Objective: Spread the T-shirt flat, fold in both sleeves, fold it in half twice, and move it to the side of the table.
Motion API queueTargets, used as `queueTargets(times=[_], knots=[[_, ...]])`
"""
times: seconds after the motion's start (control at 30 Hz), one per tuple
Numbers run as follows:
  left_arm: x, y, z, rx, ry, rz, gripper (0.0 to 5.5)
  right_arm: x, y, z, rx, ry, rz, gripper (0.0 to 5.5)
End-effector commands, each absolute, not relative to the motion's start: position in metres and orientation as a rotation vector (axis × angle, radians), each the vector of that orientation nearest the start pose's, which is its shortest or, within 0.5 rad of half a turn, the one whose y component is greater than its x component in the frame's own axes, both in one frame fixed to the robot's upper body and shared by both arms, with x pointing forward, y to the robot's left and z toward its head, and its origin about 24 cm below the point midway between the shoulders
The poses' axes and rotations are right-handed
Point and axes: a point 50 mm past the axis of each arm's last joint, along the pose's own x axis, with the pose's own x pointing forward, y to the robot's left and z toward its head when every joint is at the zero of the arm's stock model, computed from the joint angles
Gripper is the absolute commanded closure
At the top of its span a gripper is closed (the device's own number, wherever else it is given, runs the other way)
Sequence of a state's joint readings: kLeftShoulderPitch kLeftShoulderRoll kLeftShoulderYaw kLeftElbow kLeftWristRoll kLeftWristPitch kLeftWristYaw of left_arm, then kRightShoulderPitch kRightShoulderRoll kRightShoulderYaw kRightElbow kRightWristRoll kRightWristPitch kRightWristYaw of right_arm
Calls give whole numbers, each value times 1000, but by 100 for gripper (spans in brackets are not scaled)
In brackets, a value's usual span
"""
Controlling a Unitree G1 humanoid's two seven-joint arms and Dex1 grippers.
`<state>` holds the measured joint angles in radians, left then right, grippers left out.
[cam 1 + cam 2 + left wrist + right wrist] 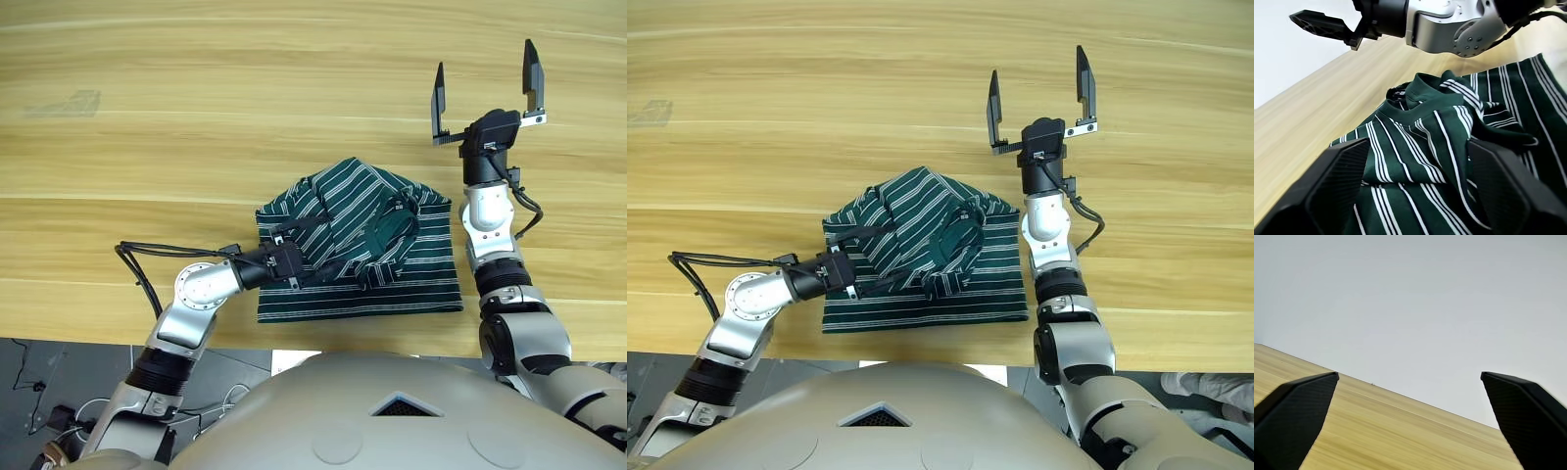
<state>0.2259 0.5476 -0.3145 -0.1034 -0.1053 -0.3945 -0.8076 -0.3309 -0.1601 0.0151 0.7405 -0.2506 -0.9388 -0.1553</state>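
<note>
The striped T-shirt (358, 245) is bunched near the front edge of the desk (196, 98), the left gripper (1419, 147) laid low against it, jaws apart around fabric, the right gripper (485, 57) held upright, jaws spread.

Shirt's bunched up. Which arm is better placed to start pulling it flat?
Left. The left gripper is open at the T-shirt's left edge, with a fold between its fingers. The right gripper is open too, but it is over the table beyond the shirt, aimed away.

Dark green T-shirt (358, 245) with white stripes on light wood-grain table (196, 98).
</note>
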Motion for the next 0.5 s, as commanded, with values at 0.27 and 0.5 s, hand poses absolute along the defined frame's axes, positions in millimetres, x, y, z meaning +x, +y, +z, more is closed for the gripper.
queueTargets(times=[0.27,0.5], knots=[[157,138,20,372,37,-1247,184,287,-152,49,-316,-532,117,10],[157,133,13,419,50,-1241,184,287,-151,49,-314,-535,125,10]])
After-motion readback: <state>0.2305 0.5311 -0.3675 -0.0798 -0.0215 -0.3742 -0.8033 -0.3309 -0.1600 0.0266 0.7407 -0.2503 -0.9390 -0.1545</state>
